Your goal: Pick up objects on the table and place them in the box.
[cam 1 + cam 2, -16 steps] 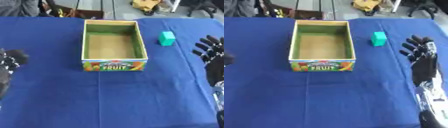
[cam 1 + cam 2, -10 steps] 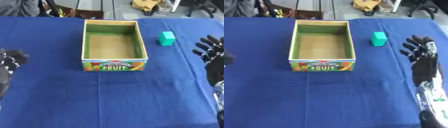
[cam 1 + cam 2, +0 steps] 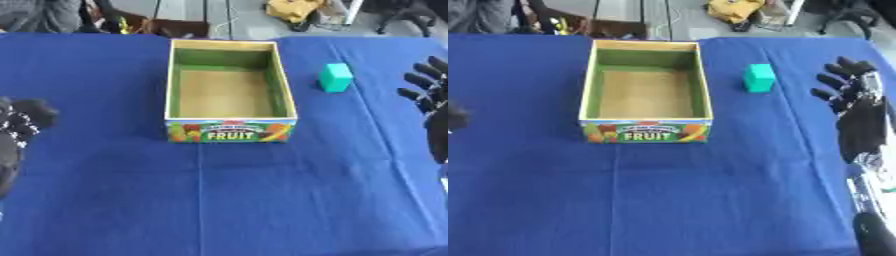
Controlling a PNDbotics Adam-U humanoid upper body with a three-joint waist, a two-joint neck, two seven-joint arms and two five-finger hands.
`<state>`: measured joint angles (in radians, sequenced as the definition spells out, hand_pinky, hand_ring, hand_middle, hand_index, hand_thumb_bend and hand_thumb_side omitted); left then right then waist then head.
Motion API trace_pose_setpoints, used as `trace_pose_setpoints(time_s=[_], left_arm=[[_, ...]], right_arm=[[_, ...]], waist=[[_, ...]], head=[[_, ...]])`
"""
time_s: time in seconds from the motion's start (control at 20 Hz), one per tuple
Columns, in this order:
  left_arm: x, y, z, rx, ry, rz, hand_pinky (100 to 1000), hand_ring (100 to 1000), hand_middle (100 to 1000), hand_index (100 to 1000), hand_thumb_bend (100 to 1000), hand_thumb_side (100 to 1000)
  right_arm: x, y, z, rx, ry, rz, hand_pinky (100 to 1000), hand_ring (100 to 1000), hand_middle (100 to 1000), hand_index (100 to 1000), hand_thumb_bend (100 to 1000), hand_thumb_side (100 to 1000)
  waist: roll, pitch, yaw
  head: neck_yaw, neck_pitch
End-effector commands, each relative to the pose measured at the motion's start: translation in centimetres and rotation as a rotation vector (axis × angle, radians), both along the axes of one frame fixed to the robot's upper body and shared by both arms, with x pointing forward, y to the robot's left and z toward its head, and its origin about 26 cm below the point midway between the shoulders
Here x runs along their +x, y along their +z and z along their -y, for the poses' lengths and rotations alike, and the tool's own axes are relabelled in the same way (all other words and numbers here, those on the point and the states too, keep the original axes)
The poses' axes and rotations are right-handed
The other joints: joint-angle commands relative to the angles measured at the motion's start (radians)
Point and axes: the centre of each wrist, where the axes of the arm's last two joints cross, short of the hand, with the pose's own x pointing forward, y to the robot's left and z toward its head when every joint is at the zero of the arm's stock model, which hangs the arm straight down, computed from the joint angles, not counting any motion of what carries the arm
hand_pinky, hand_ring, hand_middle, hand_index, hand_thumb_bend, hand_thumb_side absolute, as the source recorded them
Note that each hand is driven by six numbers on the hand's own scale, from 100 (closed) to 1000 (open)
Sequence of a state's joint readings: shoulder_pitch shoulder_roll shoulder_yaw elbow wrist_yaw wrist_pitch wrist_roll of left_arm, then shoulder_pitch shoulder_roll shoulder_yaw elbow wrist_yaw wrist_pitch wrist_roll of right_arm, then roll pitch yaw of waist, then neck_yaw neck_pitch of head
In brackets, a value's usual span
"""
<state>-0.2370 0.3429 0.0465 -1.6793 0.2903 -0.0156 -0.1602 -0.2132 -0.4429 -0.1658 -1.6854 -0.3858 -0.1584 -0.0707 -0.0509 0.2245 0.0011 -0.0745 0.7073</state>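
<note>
Right hand [image 3: 859, 107] is sitting at the table's right edge with fingers spread and relaxed, holding nothing and touching nothing we can see. We're reading it as the working hand for the coming reach.

We're looking at a blue tablecloth [image 3: 219, 200] covering the whole work surface. Centre-back we're seeing the cardboard fruit box [image 3: 229, 131], open top, nothing inside, close to square in outline.

Key relation: the teal block [image 3: 758, 78] is standing on the cloth just right of the box, apart from its wall, level with the box's far half. From the right hand it's lying to the left and slightly farther away. It's standing upright, and its footprint is too compact to call a long axis.

Left hand [image 3: 19, 130] is showing at the left edge, well apart from the block with the box in between. It's holding nothing; fingers look curled in.

So we're judging the right hand as clearly nearer. It's already open enough that we're expecting a short reach left, then a short carry over the box's right wall.
</note>
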Motion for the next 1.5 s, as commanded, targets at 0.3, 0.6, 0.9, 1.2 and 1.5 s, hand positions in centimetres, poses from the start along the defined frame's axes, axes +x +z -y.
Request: trace_pose_setpoints(time_s=[0.3,0.6,0.9,1.2,1.5], left_arm=[[0.0,0.9,-0.1,0.022,-0.012,0.023,830,745,594,698,409,1000],[0.1,0.8,0.1,0.022,-0.025,0.022,830,745,594,699,407,1000],[0.2,1.0,0.2,0.034,-0.037,0.024,830,746,594,699,404,1000],[0.4,1.6,0.5,0.051,-0.06,0.038,830,747,593,699,403,1000],[0.7,2.3,0.8,0.067,-0.08,0.058,831,747,593,698,401,1000]], right_arm=[[1.9,6.1,6.2,-0.423,-0.016,0.009,778,837,811,944,100,683],[4.0,8.4,10.4,-0.672,-0.006,-0.079,815,886,874,1000,120,459],[5.8,9.5,13.4,-0.907,-0.035,-0.155,840,920,913,1000,264,344],[7.1,9.9,15.0,-1.137,-0.088,-0.257,856,938,927,1000,453,280],[7.5,10.1,15.8,-1.273,-0.148,-0.303,863,942,935,1000,448,280]], waist=[[0.006,-0.022,0.01],[0.011,-0.026,0.027],[0.008,-0.024,0.06],[-0.008,-0.011,0.115],[-0.027,0.001,0.172]], head=[[-0.005,0.002],[-0.019,0.005],[-0.03,0.009],[-0.05,0.0],[-0.075,-0.012]])
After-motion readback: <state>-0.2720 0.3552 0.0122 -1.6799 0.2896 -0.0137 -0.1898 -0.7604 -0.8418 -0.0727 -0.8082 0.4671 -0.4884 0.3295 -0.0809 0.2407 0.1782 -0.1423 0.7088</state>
